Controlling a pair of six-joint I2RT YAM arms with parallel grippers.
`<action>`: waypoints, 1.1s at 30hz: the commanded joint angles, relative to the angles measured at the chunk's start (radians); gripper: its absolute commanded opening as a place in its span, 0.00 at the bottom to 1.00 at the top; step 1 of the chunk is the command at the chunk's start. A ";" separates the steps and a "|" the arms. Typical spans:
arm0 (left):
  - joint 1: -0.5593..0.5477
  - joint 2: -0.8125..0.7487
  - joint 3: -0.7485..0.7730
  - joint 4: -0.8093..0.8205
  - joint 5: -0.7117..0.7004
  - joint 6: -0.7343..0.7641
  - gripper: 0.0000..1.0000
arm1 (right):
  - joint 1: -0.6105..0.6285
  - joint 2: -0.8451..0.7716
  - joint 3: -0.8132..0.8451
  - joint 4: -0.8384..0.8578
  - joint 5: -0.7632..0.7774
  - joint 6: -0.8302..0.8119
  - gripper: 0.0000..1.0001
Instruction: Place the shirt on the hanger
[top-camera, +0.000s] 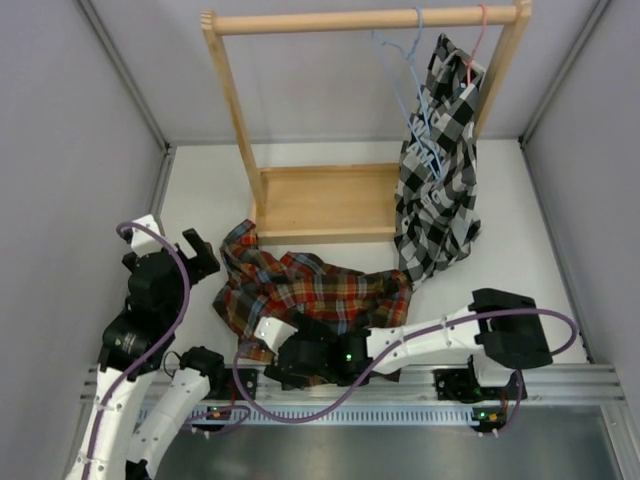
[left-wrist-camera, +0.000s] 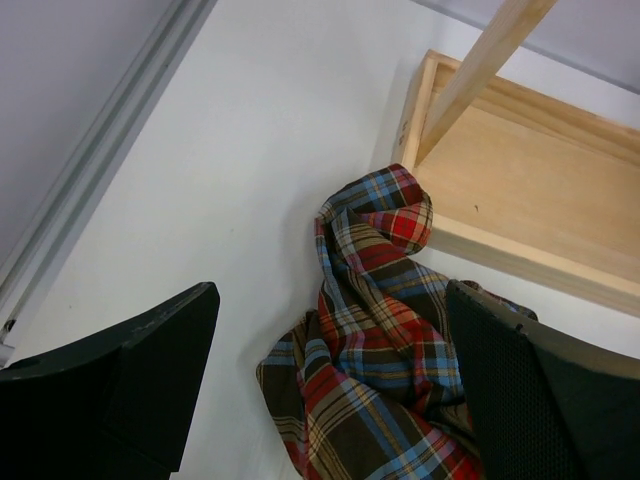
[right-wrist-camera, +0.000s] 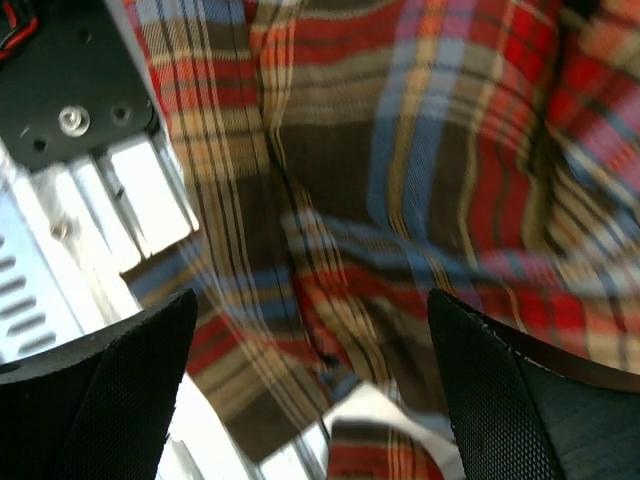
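The plaid shirt (top-camera: 300, 290) lies crumpled on the white table in front of the wooden rack. The light-blue hanger (top-camera: 417, 40) hangs by its hook from the rack's rod, partly against a black-and-white checked shirt. My left gripper (top-camera: 200, 252) is open and empty, just left of the plaid shirt's far-left corner. In the left wrist view the shirt (left-wrist-camera: 370, 330) lies between and below the spread fingers (left-wrist-camera: 130, 380). My right gripper (top-camera: 262, 338) is open over the shirt's near edge. In the right wrist view the shirt (right-wrist-camera: 400, 150) fills the frame between the fingers (right-wrist-camera: 530, 400), close and blurred.
The wooden rack (top-camera: 235, 110) has a base tray (top-camera: 320, 200) just behind the plaid shirt. A black-and-white checked shirt (top-camera: 440, 190) hangs at the rod's right, with a pink-red hanger (top-camera: 481, 35) beside it. The metal rail (top-camera: 560, 385) runs along the near edge. Grey walls enclose the table.
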 joint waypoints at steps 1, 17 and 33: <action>0.002 -0.072 -0.067 0.066 0.040 0.059 0.98 | 0.014 0.098 0.101 0.096 0.061 -0.041 0.93; 0.002 -0.135 -0.080 0.082 0.074 0.058 0.98 | 0.002 0.095 0.077 0.143 0.249 -0.055 0.04; 0.003 -0.014 -0.043 0.474 0.774 0.069 0.98 | -0.446 -0.260 0.302 -0.248 -0.256 0.006 0.04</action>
